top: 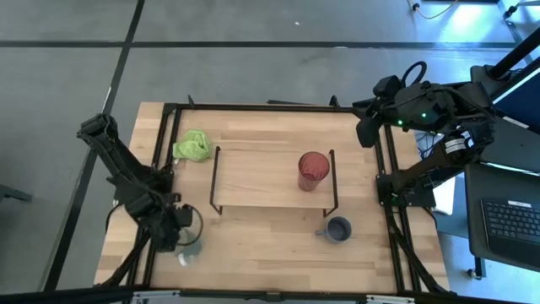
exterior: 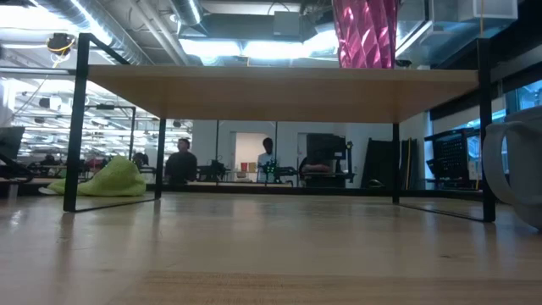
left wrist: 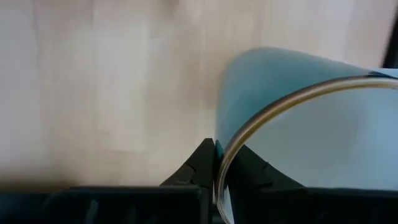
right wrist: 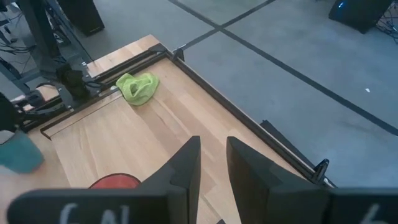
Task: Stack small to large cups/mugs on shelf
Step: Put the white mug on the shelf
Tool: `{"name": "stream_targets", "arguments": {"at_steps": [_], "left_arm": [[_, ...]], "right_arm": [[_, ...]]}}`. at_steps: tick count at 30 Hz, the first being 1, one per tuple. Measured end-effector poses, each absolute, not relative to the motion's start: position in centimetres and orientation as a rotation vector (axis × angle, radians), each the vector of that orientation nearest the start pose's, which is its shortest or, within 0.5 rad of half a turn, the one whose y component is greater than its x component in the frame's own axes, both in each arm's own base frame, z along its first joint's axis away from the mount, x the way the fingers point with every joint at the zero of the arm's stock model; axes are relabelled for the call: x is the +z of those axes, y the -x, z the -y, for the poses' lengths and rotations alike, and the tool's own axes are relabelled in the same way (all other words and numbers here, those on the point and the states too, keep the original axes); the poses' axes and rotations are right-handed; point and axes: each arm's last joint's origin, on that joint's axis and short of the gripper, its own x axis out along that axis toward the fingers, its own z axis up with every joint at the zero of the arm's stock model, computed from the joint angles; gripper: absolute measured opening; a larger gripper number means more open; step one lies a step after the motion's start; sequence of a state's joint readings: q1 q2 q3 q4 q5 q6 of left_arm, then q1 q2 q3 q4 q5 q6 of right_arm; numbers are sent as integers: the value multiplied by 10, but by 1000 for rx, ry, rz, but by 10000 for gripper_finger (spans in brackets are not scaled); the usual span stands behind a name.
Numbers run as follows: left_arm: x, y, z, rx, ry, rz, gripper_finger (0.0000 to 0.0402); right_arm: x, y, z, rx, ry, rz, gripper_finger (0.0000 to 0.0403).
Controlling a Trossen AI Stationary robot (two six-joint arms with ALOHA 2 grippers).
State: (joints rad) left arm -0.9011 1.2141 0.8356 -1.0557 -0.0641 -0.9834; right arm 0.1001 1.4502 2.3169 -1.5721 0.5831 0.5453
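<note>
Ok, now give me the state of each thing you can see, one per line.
Red tumbler: upright on the shelf's right end.
Grey-blue mug: upright on the table before the shelf, untouched.
Pale blue cup: rim pinched by the left gripper, front left.
Right gripper: open, empty, over the back right corner.
Shelf: holds only the red tumbler.
Green cloth: crumpled by the shelf's back left.

Shelf [top: 261, 181] bears red tumbler [top: 312, 171]; table [top: 270, 253] (wooden) below.

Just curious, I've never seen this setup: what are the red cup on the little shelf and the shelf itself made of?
The red cup looks like ribbed, glossy plastic or glass; its faceted wall catches light in the low view. The shelf looks like pale, matte wood with visible grain, on thin black metal legs.
</note>
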Motion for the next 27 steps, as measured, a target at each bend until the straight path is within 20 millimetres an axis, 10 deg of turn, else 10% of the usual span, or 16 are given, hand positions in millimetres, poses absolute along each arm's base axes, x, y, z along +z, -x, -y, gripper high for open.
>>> {"name": "stream_targets", "arguments": {"at_steps": [12, 27], "left_arm": [[240, -137, 112, -15, -115, -1569, 17], [235, -140, 125, -197, -182, -1629, 18]], "right_arm": [[532, -172, -1, -645, -277, -512, 79], [532, -172, -1, -643, -268, -515, 79]]}}
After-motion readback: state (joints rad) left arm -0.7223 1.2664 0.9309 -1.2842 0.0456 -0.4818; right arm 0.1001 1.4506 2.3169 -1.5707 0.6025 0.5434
